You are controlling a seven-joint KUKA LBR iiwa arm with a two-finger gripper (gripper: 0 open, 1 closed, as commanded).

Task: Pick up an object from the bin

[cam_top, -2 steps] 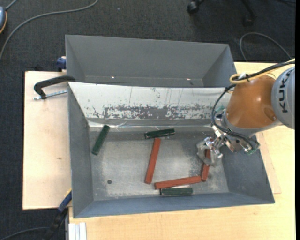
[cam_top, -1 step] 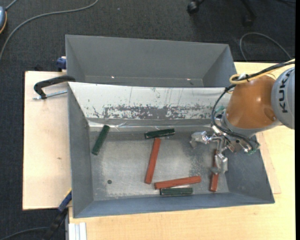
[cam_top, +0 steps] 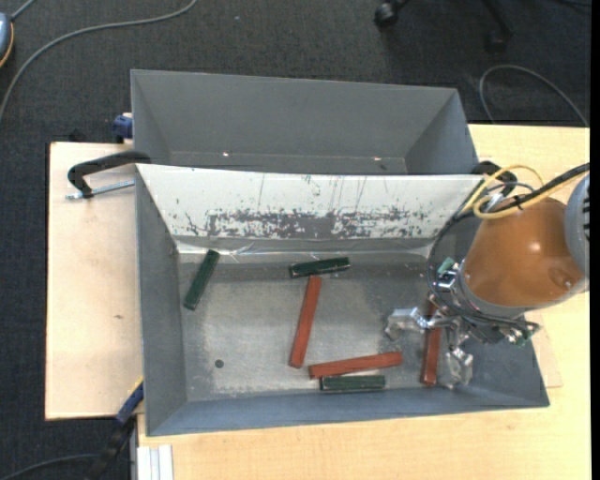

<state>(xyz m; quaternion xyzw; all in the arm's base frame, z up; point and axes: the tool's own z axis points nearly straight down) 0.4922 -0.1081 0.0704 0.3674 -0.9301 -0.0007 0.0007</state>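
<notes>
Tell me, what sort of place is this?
Likely a robotics lab or test room: a robot arm's claw reaches into a grey metal bin of red sticks and green sticks, on a wooden table, with cables lying on dark carpet.

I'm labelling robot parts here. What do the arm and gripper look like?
A rounded orange cover caps the wrist, with yellow and black cables looping above it. At its end sit a dark ring and a silver metal gripper.
</notes>
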